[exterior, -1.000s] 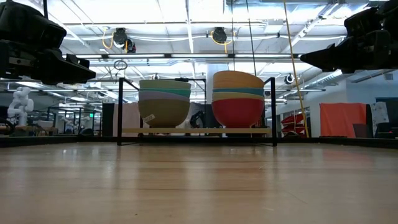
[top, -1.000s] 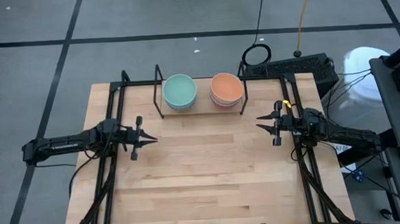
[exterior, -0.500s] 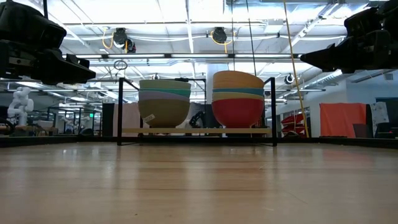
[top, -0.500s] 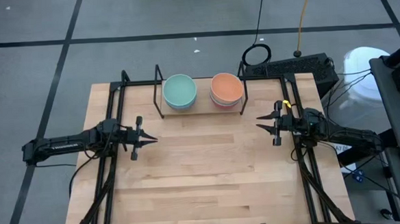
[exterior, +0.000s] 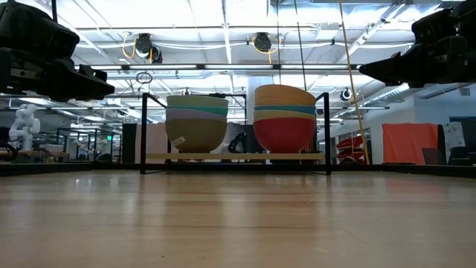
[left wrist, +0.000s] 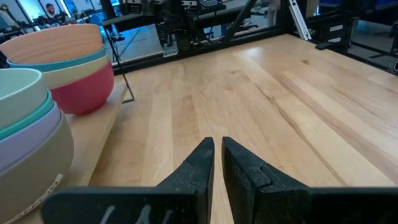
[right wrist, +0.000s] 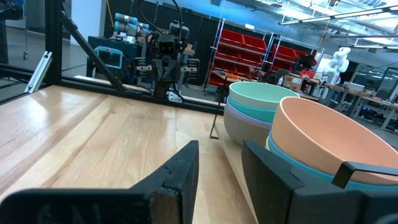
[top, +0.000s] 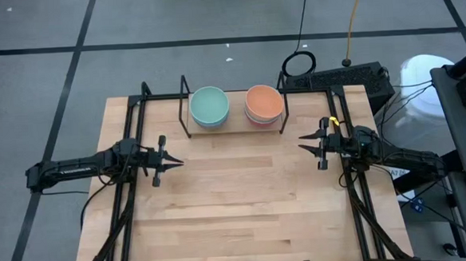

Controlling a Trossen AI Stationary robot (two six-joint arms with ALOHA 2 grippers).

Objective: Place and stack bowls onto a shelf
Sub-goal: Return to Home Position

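Note:
Two stacks of bowls stand on the shelf's wooden base board [top: 237,125] [exterior: 238,156] at the table's far edge, between black wire uprights. The left stack [top: 209,105] [exterior: 196,123] runs mint green on top, teal, lavender, then olive-grey at the bottom. The right stack [top: 263,103] [exterior: 284,119] runs orange on top, teal, cream, then magenta. My left gripper [top: 179,161] [left wrist: 217,146] hovers shut over the table's left part, pointing right. My right gripper [top: 301,143] [right wrist: 221,152] hovers open over the right part, pointing left. Neither holds anything.
Bare wooden tabletop [top: 236,194] lies between the two grippers and toward the near edge. Black frame rails [top: 132,192] [top: 356,196] run along the table's left and right sides. A cable loop [top: 299,63] and a black box [top: 342,78] lie beyond the far edge.

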